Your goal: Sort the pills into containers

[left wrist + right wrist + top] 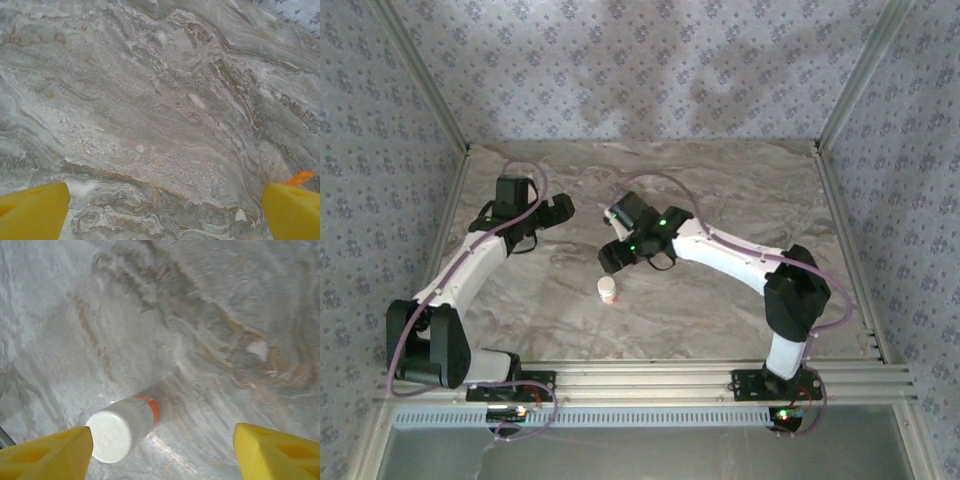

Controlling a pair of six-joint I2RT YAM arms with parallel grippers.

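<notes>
Barely glimpsed containers: orange corner only, rest cut off behind finger of left tool; contents impossible to tell. Found left tool spread wide, empty, over worktop. Saw right tool gaping too, gripping nothing, white bottle near its finger.

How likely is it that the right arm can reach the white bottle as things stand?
Probably yes. The right arm hangs just above the white bottle, jaws open wider than it, nothing between them. The bottle sits off toward one finger, so a small sideways shift looks needed.
</notes>
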